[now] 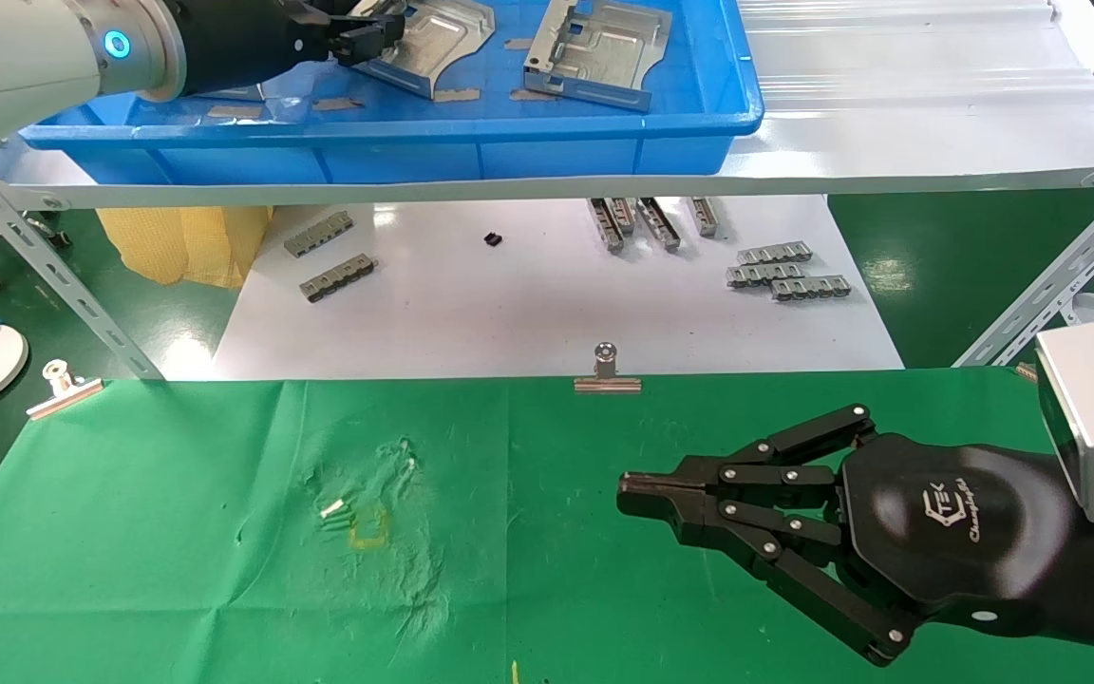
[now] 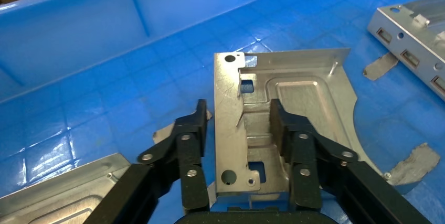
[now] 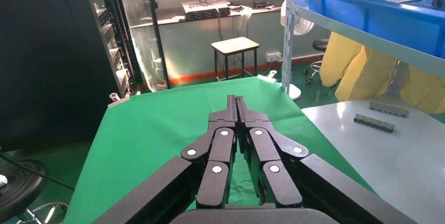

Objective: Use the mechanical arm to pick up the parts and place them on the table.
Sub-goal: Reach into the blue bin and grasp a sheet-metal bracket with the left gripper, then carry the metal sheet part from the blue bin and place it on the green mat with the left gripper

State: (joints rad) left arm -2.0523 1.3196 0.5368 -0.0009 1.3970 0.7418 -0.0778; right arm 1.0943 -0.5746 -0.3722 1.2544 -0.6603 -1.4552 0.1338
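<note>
My left gripper reaches into the blue tray on the shelf. In the left wrist view it is open, its fingers straddling one side of a silvery sheet-metal part: one finger lies outside the folded rim with a small gap, the other rests on the embossed recess. The same part shows in the head view. A second part lies to its right in the tray, and a third lies beside my left gripper. My right gripper is shut and empty, hovering over the green table.
Grey tape bits lie on the tray floor. Below the shelf, a white board holds small grey notched bars. Binder clips hold the cloth's far edge. Slanted shelf struts stand at both sides.
</note>
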